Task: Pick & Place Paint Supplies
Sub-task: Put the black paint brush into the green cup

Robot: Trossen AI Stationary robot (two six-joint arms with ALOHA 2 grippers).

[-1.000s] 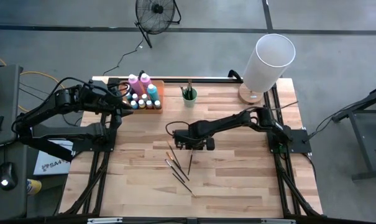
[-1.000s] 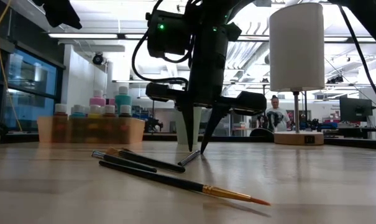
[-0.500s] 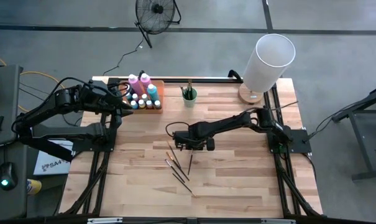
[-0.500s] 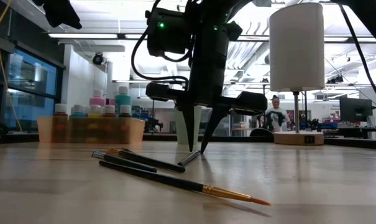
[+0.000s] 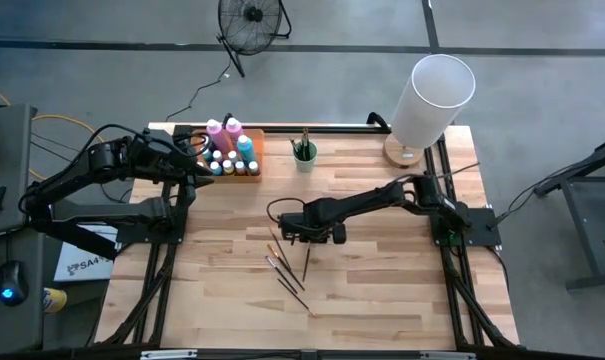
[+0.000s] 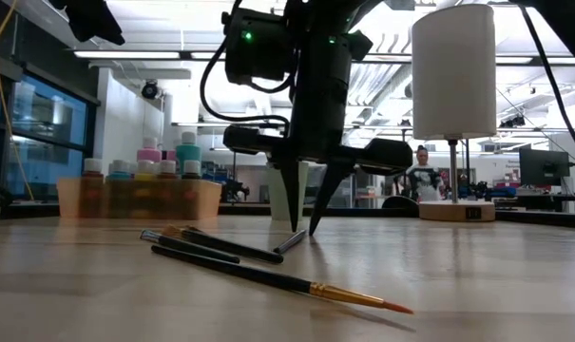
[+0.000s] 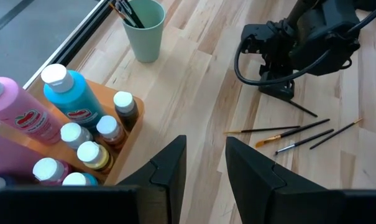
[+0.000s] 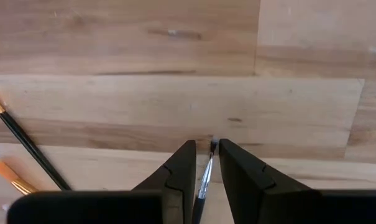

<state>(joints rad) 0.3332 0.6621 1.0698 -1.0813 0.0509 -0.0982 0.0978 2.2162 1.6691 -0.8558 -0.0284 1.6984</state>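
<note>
Several thin dark-handled brushes (image 5: 287, 270) lie loose on the wooden table near its middle. My right gripper (image 8: 207, 152) points straight down over one of them (image 8: 206, 175). Its fingers are open by a narrow gap, one on either side of the brush's metal-collared end, with their tips (image 6: 306, 232) at the table top. I cannot tell whether they touch the brush. Small paint bottles with pale caps and taller pink and blue bottles (image 5: 227, 150) stand in the orange tray (image 5: 254, 150) at the far left. My left gripper (image 7: 206, 165) hangs open above that tray, with nothing between its fingers.
A green cup (image 5: 304, 155) holding brushes stands right of the tray. A tall white lamp (image 5: 432, 95) stands on the table's far right corner. More brushes (image 8: 26, 146) lie close beside my right gripper. Bare wood lies toward the near and right edges.
</note>
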